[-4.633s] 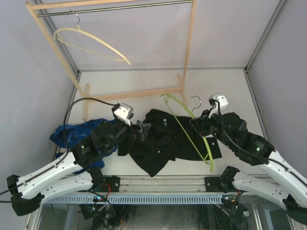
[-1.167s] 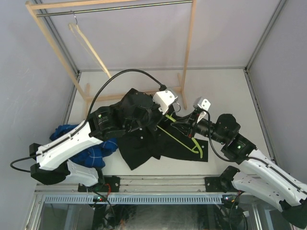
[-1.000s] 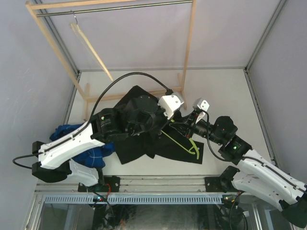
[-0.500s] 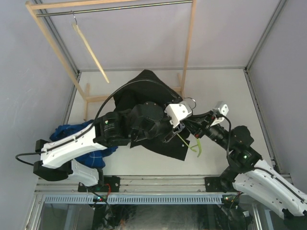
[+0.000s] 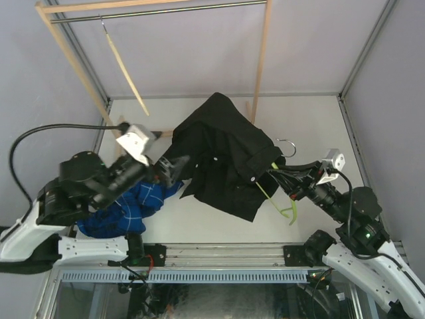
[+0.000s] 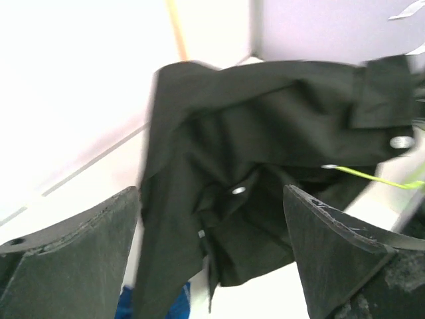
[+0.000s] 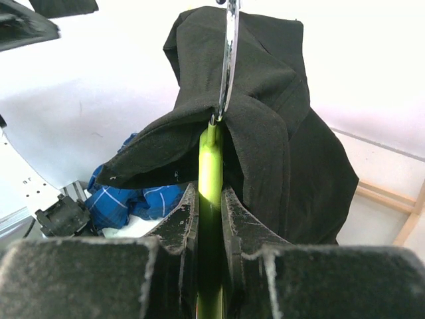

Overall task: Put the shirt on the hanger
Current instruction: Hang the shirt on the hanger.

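Note:
The black shirt [image 5: 219, 156] hangs draped over the lime-green hanger [image 5: 267, 193], lifted above the table. The hanger's silver hook [image 5: 287, 142] pokes out at the shirt's right. My right gripper [image 5: 282, 179] is shut on the hanger. In the right wrist view the green bar [image 7: 210, 193] is pinched between the fingers, with the hook [image 7: 229, 60] and shirt [image 7: 272, 133] beyond. My left gripper [image 5: 174, 171] is open, just left of the shirt and apart from it. In the left wrist view the shirt [image 6: 265, 146] hangs ahead of the wide-spread fingers [image 6: 73, 252], and a green sliver of the hanger [image 6: 372, 176] shows.
A blue plaid shirt [image 5: 133, 206] lies crumpled at the near left under my left arm. A wooden clothes rack [image 5: 260, 66] stands at the back, with a cream hanger [image 5: 125, 66] on its rail [image 5: 166, 11].
My left gripper has opened, let go of the black shirt and drawn back left. The right arm has raised the hanger with the shirt on it and shifted right.

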